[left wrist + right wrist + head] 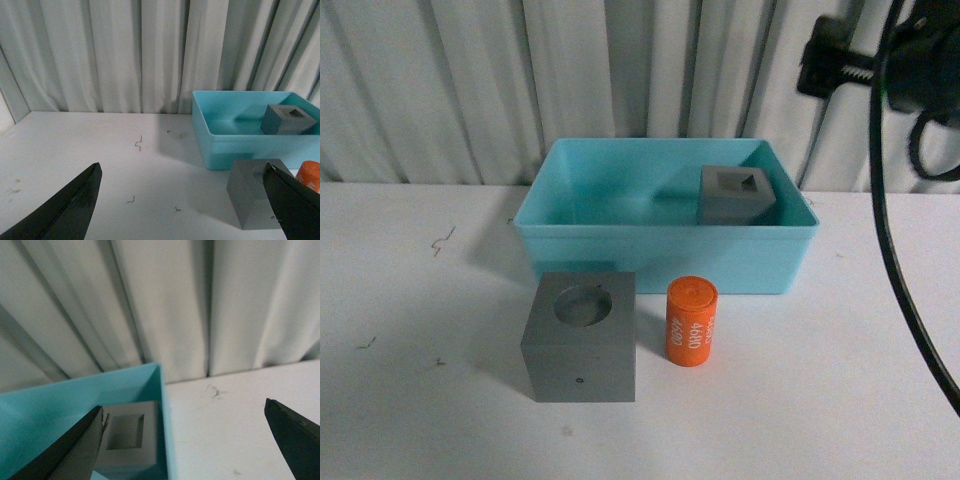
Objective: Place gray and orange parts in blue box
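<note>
Gray square-recess cube [738, 195] sits inside the blue box [620, 229], while the round-recess cube [582, 335] and orange cylinder [691, 322] stand just outside it, with left gripper [181, 169] and right gripper [184, 406] both spread wide.

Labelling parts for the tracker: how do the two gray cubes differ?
Recess: the front cube has a round one in its top, the rear cube a square one. Place: the front cube stands on the table outside the blue box, beside the orange cylinder; the rear cube already sits inside the box, toward its right end. Shared: both are matte gray, with the recess facing up.
</note>
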